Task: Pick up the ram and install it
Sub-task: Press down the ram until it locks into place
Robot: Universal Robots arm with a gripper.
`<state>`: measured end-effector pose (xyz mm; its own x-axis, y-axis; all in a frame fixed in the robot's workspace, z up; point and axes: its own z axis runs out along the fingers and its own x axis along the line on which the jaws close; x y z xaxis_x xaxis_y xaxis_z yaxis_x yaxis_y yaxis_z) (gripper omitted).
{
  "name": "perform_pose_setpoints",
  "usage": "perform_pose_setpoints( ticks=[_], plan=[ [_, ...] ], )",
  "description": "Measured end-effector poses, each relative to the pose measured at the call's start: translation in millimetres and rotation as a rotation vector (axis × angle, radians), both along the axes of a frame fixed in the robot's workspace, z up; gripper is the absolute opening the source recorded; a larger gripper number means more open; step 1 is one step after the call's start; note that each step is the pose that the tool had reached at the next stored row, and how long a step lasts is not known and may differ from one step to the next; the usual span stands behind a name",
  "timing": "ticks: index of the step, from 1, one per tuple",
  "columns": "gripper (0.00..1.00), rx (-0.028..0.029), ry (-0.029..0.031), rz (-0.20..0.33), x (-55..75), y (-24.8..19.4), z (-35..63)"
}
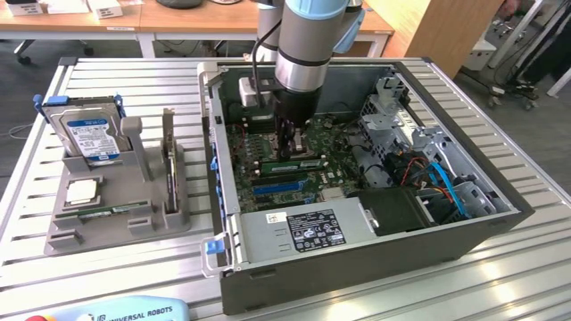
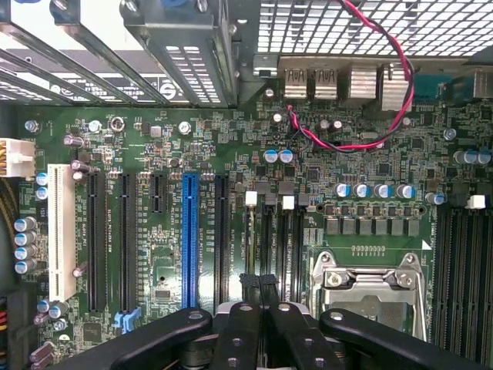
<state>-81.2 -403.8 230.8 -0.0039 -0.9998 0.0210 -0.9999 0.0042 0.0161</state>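
The ram, a long green stick, lies along the memory slots on the motherboard inside the open computer case. My gripper hangs straight down just over it, and I cannot tell whether it touches the stick. In the wrist view my gripper is shut, its black fingertips pressed together with nothing showing between them, above the dark memory slots with white clips. A second green stick lies in the grey fixture at the exterior view's left.
The grey fixture holds a silver hard drive with a blue label and a square processor chip. Beside the slots are the metal processor socket, a blue expansion slot, the power supply and red cables.
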Motion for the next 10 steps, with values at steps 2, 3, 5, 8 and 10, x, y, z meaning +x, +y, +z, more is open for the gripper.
perform_pose_setpoints(
  ticks=[2,3,5,8,10],
  plan=[
    [0.1,0.0002,-0.0001,0.0,-0.1,-0.2,-0.1],
    [0.1,0.0003,-0.0002,0.0,-0.1,-0.7,-0.1],
    [0.1,0.0002,-0.0002,0.0,-0.1,-1.2,-0.1],
    [0.1,0.0002,-0.0001,0.0,-0.2,-1.4,-0.5],
    [0.1,0.0,-0.0003,0.0,-0.3,-1.5,-1.3]
  ],
)
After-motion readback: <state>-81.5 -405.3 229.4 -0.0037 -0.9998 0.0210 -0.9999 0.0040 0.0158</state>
